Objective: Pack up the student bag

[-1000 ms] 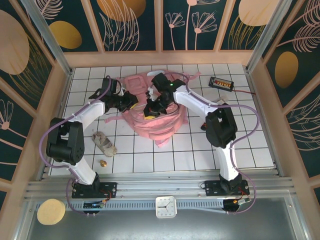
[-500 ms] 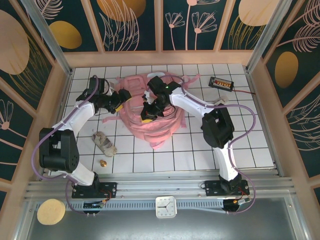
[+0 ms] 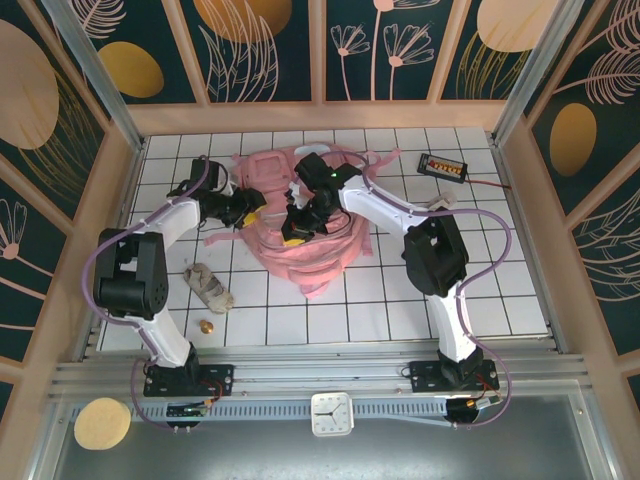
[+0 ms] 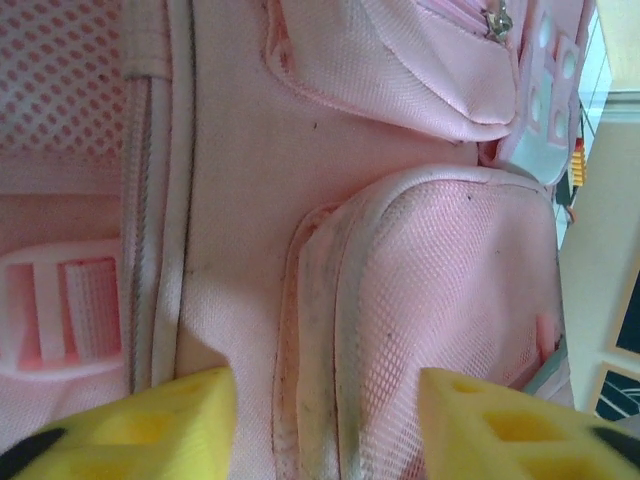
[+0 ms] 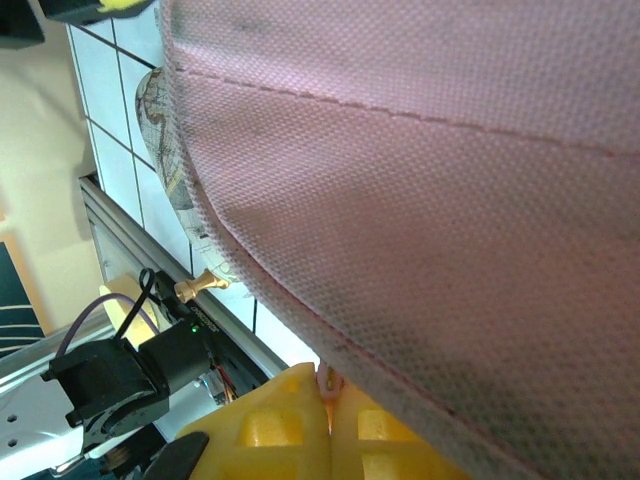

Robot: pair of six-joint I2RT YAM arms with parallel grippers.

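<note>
The student bag [image 3: 322, 256] stays pinched in the closed right gripper [image 5: 328, 378]; left gripper [image 4: 326, 400], jaws apart, edges nearer.

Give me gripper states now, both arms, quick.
Left gripper: open, jaws apart over the pale pink fabric backpack, holding nothing.
Right gripper: closed, pinching the backpack's fabric edge.

student bag [image 3: 312, 255] fills centre, bare tiles [image 3: 350, 315] front-centre; grey bundle [image 3: 209, 287] blocks front-L
</note>
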